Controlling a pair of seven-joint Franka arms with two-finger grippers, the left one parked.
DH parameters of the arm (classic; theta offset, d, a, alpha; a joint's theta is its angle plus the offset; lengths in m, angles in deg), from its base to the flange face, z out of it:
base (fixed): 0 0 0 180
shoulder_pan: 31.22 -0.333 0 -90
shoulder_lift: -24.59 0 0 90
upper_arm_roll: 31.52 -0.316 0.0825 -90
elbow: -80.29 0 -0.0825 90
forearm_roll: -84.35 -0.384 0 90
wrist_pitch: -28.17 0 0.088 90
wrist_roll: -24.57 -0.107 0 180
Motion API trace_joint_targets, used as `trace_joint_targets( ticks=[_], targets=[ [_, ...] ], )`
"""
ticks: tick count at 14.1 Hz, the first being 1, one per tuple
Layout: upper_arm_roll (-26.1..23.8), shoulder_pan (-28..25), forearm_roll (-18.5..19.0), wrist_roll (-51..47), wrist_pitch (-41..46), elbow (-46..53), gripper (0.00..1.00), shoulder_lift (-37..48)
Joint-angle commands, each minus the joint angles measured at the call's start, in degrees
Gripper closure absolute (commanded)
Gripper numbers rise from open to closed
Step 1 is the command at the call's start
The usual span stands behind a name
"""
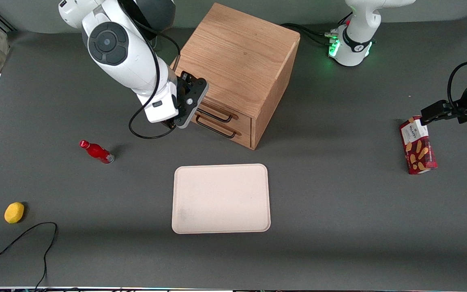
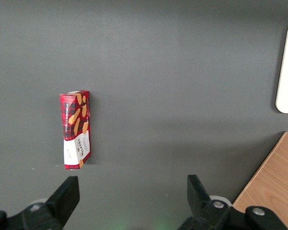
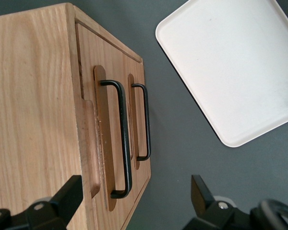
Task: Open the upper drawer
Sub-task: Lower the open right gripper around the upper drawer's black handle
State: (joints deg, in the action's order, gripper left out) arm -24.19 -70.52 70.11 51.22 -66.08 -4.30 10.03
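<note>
the wooden cabinet (image 1: 239,69) stands on the grey desk (image 1: 339,211), turned at an angle, and serves as the landmark here. its two drawers share one face, each with a long thin black bar handle. the upper drawer (image 1: 233,114) is the topmost of the pair, just under the cabinet's top panel, and its front sits flush with the cabinet, closed. the lower drawer (image 1: 235,136) lies directly beneath it, also closed.

the tool (image 1: 172,123) hangs in front of the cabinet's drawer face, at the end of the upper drawer's handle (image 3: 123,139) nearest the working arm's end of the desk. its fingers (image 3: 69,194) are spread wide apart with nothing between them, and the wrist view shows them apart from the handle, not touching it.

a pale tray (image 1: 221,198) lies flat on the desk, nearer the front camera than the cabinet. a small red bottle (image 1: 97,151) stands upright toward the working arm's end of the desk from the cabinet, and a yellow lemon (image 1: 14,212) sits nearer the camera still. a red biscuit box (image 1: 418,145) lies toward the parked arm's end.
</note>
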Motion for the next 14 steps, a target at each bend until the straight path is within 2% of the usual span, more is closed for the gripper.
trace_joint_targets(
  ticks=[1,14],
  targets=[
    [0.7,-0.2,-1.0,-1.0,0.2,0.6,0.0,-0.7],
    [0.4,-0.6,-0.8,1.7,-7.9,-6.3,0.0,-1.3]
  ],
)
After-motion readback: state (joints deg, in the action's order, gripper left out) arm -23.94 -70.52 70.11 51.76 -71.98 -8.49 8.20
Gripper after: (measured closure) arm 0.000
